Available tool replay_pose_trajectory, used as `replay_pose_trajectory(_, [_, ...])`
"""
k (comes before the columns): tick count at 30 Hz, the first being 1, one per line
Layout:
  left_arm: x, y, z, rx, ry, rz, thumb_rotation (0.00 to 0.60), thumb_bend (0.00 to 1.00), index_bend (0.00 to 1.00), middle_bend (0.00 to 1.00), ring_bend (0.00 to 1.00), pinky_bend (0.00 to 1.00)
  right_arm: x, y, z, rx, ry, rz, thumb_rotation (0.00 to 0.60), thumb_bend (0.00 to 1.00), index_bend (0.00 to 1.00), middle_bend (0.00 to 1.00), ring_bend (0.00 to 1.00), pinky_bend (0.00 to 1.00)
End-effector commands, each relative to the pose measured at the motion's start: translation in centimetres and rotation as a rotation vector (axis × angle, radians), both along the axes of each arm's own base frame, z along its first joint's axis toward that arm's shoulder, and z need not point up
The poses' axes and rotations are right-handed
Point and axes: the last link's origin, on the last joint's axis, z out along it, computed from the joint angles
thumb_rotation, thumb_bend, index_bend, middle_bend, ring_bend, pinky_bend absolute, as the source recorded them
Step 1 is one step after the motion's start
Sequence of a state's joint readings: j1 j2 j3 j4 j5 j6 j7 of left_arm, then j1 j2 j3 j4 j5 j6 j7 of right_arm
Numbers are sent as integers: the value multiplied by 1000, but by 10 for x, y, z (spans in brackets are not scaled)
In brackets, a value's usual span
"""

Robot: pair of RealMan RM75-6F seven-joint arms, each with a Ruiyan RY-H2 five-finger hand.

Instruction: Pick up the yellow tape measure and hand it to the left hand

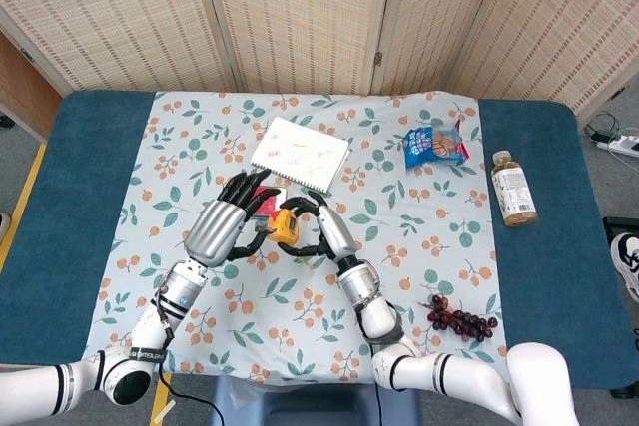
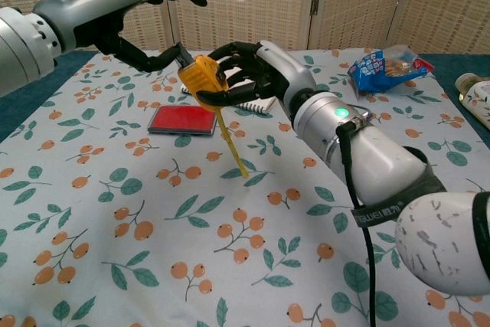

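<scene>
1. Left hand (image 2: 130, 5) was raised above the tablecloth (image 2: 115, 212), fingers spread, holding nothing; its thumb tip looked right at the yellow tape measure (image 2: 200, 78), contact unclear.
2. Red card (image 2: 181, 120) lay flat on the cloth below the tape measure.
3. Tape measure was up in the air between my two hands, its yellow blade (image 2: 232, 147) hanging down toward the cloth.
4. Right hand (image 2: 253, 70) gripped the tape measure case, fingers curled around it.
5. Notebook (image 1: 299, 153) sat behind the hands; snack bag (image 1: 435, 145), bottle (image 1: 513, 188) and grapes (image 1: 459, 321) lay further right.
</scene>
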State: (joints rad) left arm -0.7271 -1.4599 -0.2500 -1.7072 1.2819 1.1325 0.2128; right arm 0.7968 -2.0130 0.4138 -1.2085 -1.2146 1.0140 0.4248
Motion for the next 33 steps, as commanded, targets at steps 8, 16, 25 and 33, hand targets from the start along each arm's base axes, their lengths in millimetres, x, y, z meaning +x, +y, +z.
replay_pose_trajectory(8, [-1, 2, -3, 7, 5, 0, 600, 528, 491, 48, 16, 0, -2, -2, 2, -4, 0, -7, 600, 329, 580, 513, 369, 0])
replay_pose_trajectory(16, [-1, 3, -3, 13, -4, 3, 600, 566, 568, 105, 52, 0, -5, -5, 4, -11, 3, -16, 600, 329, 580, 513, 370, 0])
replay_pose_trajectory(25, [-6, 6, 0, 52, -76, 6, 600, 611, 607, 156, 106, 0, -16, -6, 10, -22, 35, -19, 600, 329, 580, 513, 369, 0])
replay_pose_trajectory(33, [-28, 11, 18, 86, -135, 40, 600, 612, 607, 170, 121, 0, -43, -6, 28, -44, 102, -34, 600, 331, 581, 513, 369, 0])
